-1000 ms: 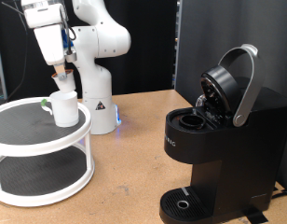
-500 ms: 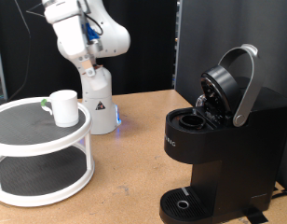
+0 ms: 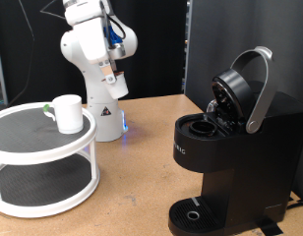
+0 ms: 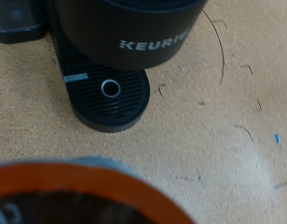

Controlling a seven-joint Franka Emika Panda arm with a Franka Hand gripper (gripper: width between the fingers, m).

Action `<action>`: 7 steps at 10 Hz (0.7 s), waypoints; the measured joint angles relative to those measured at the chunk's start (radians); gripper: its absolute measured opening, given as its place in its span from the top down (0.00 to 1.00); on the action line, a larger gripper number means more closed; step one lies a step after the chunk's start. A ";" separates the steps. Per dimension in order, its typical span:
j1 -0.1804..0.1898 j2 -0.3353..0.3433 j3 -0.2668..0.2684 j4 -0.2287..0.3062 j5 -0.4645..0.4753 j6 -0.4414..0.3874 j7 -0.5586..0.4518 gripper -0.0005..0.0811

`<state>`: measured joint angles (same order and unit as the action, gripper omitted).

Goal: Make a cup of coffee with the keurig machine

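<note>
The white cup (image 3: pixel 67 112) stands on the top tier of a round white stand (image 3: pixel 24 138) at the exterior view's left. The black keurig machine (image 3: pixel 230 157) sits at the right with its lid (image 3: pixel 242 87) raised and the pod chamber (image 3: pixel 203 126) open. My gripper (image 3: pixel 110 79) hangs in the air between the cup and the machine, above the table. It is shut on a small coffee pod, whose brown top and orange rim (image 4: pixel 78 191) fill the near edge of the wrist view. Beyond it the wrist view shows the machine's lettered front (image 4: pixel 153 42) and round drip base (image 4: pixel 108 91).
The arm's white base (image 3: pixel 104 113) stands behind the stand. The two-tier stand has a lower shelf (image 3: pixel 38 185). Brown tabletop (image 3: pixel 142 187) lies between the stand and the machine. A dark curtain (image 3: pixel 151 49) hangs at the back.
My gripper has lifted away from above the cup and swung to the exterior view's right, towards the machine, carrying the pod. The cup and machine have not moved.
</note>
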<state>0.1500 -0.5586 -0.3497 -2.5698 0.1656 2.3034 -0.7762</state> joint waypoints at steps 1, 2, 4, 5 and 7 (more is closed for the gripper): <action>0.020 0.000 -0.018 0.001 0.032 0.000 -0.053 0.46; 0.043 0.004 -0.021 0.005 0.059 0.016 -0.072 0.46; 0.081 0.038 -0.008 0.044 0.085 0.016 -0.044 0.47; 0.095 0.067 -0.001 0.079 0.085 -0.014 -0.031 0.47; 0.115 0.136 0.010 0.156 0.085 -0.078 -0.021 0.47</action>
<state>0.2655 -0.4230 -0.3393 -2.4133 0.2508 2.2252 -0.7968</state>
